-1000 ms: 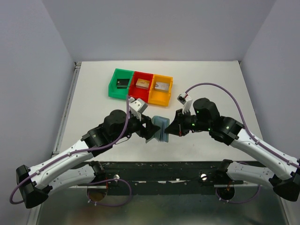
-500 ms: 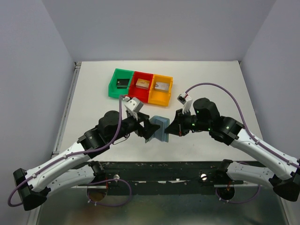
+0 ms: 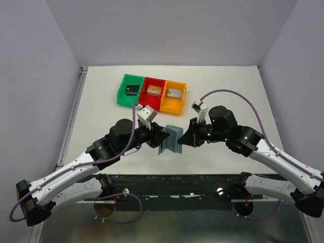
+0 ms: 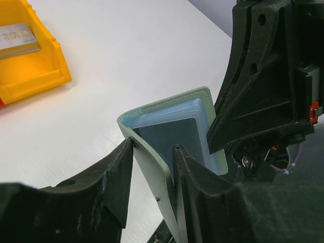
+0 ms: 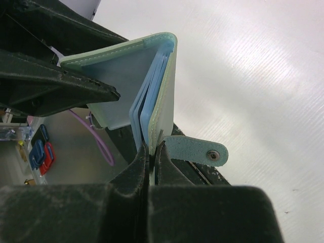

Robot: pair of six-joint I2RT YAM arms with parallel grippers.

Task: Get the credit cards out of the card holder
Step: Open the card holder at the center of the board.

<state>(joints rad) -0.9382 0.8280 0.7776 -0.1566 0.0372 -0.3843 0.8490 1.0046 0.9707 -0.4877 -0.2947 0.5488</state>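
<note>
White table (image 3: 101, 111), walled enclosure around it. Left arm (image 3: 76, 167) and right arm (image 3: 263, 149) both reach in toward the near middle, tips facing each other.

Three bins in a row at the back, touching: green bin (image 3: 130, 90), red bin (image 3: 153, 92), orange bin (image 3: 173, 95). Each has one small chunky piece inside. The left wrist view shows the silver piece (image 4: 17, 38) in the orange one.

Card holder (image 3: 172, 139) is held on edge between the two grippers, in front of the bins and well apart from them. It is opened into a V, grey-green outside, pale blue pockets fanned inside. Its bottom edge is clear of the table.

Left gripper (image 4: 152, 167): one finger each side of the holder's left cover, narrow gap, cover between them but not gripped. Right gripper (image 5: 152, 152): jaws pinched almost together on the lower edge of the right cover, holding it.

One dark credit card (image 4: 169, 144) sits in a blue pocket, fully seated, seen through the translucent layer. Other cards not distinguishable among the pockets.

Closing tab (image 5: 195, 150) sticks out sideways from the right cover, just beside the right fingertips, with a small metal snap at its end.
</note>
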